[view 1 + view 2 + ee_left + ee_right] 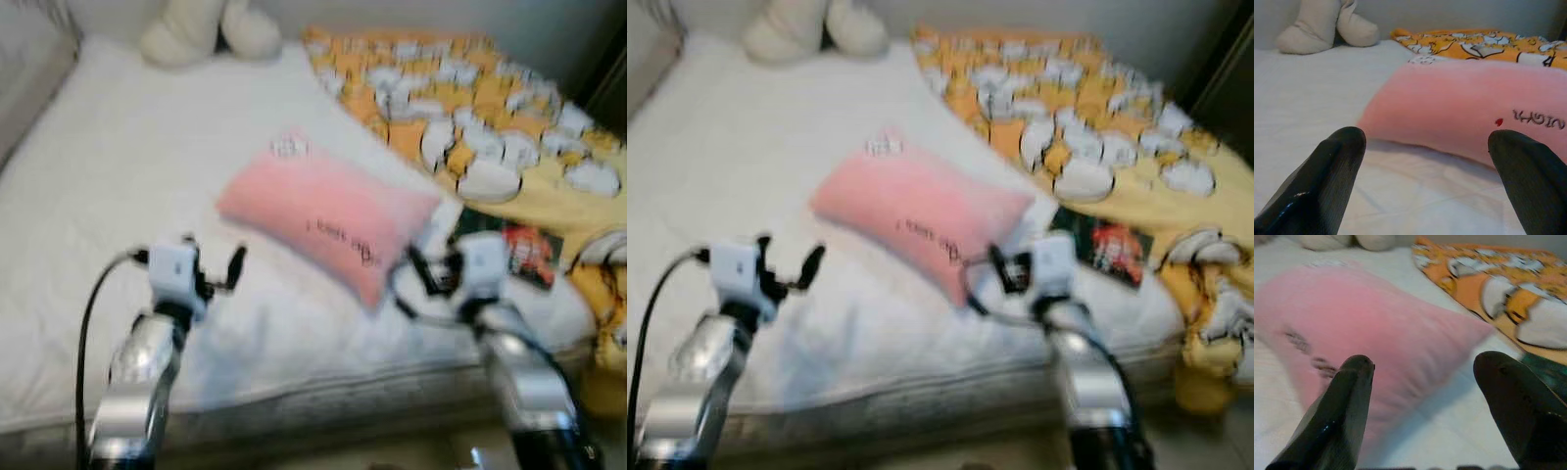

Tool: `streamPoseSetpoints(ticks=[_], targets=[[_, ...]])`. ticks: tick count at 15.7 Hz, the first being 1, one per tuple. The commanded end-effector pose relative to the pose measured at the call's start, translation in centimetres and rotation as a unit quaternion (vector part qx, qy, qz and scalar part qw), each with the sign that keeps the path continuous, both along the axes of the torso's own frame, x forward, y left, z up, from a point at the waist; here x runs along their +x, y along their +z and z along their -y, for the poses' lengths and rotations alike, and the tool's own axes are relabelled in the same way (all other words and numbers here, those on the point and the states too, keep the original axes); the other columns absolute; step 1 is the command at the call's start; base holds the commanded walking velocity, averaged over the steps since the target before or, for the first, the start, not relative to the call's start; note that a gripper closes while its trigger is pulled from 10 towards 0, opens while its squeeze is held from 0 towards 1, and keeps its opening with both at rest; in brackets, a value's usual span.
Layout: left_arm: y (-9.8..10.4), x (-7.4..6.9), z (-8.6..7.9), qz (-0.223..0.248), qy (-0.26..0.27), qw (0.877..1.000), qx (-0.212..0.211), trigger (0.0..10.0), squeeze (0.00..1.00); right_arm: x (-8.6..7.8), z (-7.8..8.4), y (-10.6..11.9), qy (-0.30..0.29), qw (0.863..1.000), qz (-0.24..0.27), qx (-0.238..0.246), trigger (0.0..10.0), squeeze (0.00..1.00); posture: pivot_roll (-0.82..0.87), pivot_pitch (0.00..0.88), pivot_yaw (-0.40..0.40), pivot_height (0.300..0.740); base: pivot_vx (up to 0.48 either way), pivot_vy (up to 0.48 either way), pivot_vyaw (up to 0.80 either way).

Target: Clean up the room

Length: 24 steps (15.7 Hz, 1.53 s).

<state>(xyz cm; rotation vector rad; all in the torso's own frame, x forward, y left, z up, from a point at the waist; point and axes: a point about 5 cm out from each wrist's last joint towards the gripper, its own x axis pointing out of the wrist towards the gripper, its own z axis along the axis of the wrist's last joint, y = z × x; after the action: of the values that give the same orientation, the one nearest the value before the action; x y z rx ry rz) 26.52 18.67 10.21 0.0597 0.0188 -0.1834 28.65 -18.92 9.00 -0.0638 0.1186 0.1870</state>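
A soft pink rectangular pillow with dark lettering [328,217] lies slantwise in the middle of the white-sheeted bed [88,196], between an orange and white patterned blanket [470,108] and a cream plush toy [201,29] at the head. The left claw [211,269] hovers over the sheet just short of the pillow's near side, fingers apart and empty. The right claw [1420,396] is at the pillow's near corner, spread wide, with what seems a dark green book [519,250] just beside it.
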Motion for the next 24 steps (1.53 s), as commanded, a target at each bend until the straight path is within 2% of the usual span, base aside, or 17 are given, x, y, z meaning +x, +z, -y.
streamPoseSetpoints(ticks=[1,3,4,5,7,8,10,12,13,14,15,16,19,21,23,24], targets=[[-0.6,-0.3,-1.3,-0.015,0.020,0.999,0.025,10.0,0.00,0.5,0.2,0.3,-0.011,1.000,0.009,0.004,10.0,0.00,0.03,0.000,-0.016,0.740,0.000,0.000,0.00],[-0.7,-0.1,-1.8,-0.022,0.022,0.999,0.033,10.0,0.00,1.4,0.9,-0.2,-0.036,0.999,-0.009,-0.018,10.0,0.00,0.02,0.000,-0.004,0.740,0.000,0.000,0.00],[-0.7,0.1,-1.4,-0.023,0.003,0.999,0.028,10.0,0.00,2.4,1.6,-0.7,-0.058,0.998,-0.030,-0.013,10.0,0.00,0.02,0.000,0.000,0.740,0.000,0.000,0.00],[-0.8,0.1,-1.1,-0.027,-0.007,0.999,0.027,10.0,0.00,2.8,1.8,-0.7,-0.060,0.998,-0.035,-0.002,10.0,0.00,0.02,0.000,0.009,0.740,0.000,0.000,0.00],[-1.5,-0.1,0.5,-0.057,-0.072,0.994,0.055,10.0,0.00,4.5,2.3,-0.4,-0.061,0.997,-0.046,0.012,10.0,0.00,0.02,0.000,0.016,0.740,0.000,0.000,0.00],[-1.3,-0.1,0.8,-0.050,-0.077,0.995,0.033,10.0,0.00,5.1,2.7,-0.3,-0.075,0.996,-0.050,0.011,10.0,0.00,0.03,0.000,0.013,0.740,0.000,0.000,0.00],[-1.3,-0.2,1.6,-0.069,-0.108,0.992,0.008,10.0,0.00,5.9,3.2,-0.3,-0.094,0.993,-0.062,0.020,10.0,0.00,0.04,0.000,0.006,0.740,0.000,0.000,0.00],[-0.9,-0.5,2.2,-0.057,-0.148,0.987,0.013,10.0,0.00,6.1,3.5,-0.9,-0.099,0.991,-0.091,-0.003,10.0,0.00,0.04,0.000,-0.001,0.740,0.000,0.000,0.00],[-1.0,-0.7,2.4,-0.062,-0.162,0.985,0.008,10.0,0.00,6.0,3.6,-1.2,-0.101,0.990,-0.102,-0.007,10.0,0.00,0.04,0.000,-0.002,0.740,0.000,0.000,0.00],[-0.9,-1.0,3.0,-0.076,-0.196,0.978,-0.010,10.0,0.00,5.8,3.7,-2.1,-0.094,0.986,-0.136,-0.019,10.0,0.00,0.04,0.000,-0.004,0.740,0.000,0.000,0.00],[-0.7,-0.9,3.1,-0.076,-0.207,0.975,-0.016,10.0,0.00,5.7,3.8,-2.4,-0.091,0.984,-0.148,-0.028,10.0,0.00,0.05,0.000,-0.004,0.740,0.000,0.000,0.00],[-0.7,-0.4,2.9,-0.071,-0.195,0.978,-0.010,10.0,0.00,5.8,3.7,-2.5,-0.096,0.985,-0.144,-0.030,10.0,0.00,0.05,0.000,-0.004,0.740,0.000,0.000,0.00],[-0.8,0.2,2.5,-0.074,-0.175,0.982,-0.003,10.0,0.00,6.0,2.9,-2.6,-0.092,0.984,-0.152,-0.011,10.0,0.00,0.06,0.000,0.000,0.740,0.000,0.000,0.00],[-0.6,0.0,2.7,-0.077,-0.185,0.980,-0.005,10.0,0.00,5.8,1.6,-3.6,-0.072,0.980,-0.184,-0.006,10.0,0.00,0.07,0.000,-0.008,0.740,0.000,0.000,0.00],[-0.5,-0.4,2.3,-0.078,-0.188,0.979,-0.004,10.0,0.00,5.0,-0.3,-5.1,-0.033,0.975,-0.217,-0.013,10.0,0.00,0.09,0.000,-0.010,0.740,0.000,0.000,0.00],[-0.4,-0.7,1.8,-0.075,-0.185,0.980,0.000,10.0,0.00,4.8,-1.8,-5.5,0.003,0.976,-0.218,0.009,10.0,0.00,0.09,0.000,-0.010,0.740,0.000,0.000,0.00]])
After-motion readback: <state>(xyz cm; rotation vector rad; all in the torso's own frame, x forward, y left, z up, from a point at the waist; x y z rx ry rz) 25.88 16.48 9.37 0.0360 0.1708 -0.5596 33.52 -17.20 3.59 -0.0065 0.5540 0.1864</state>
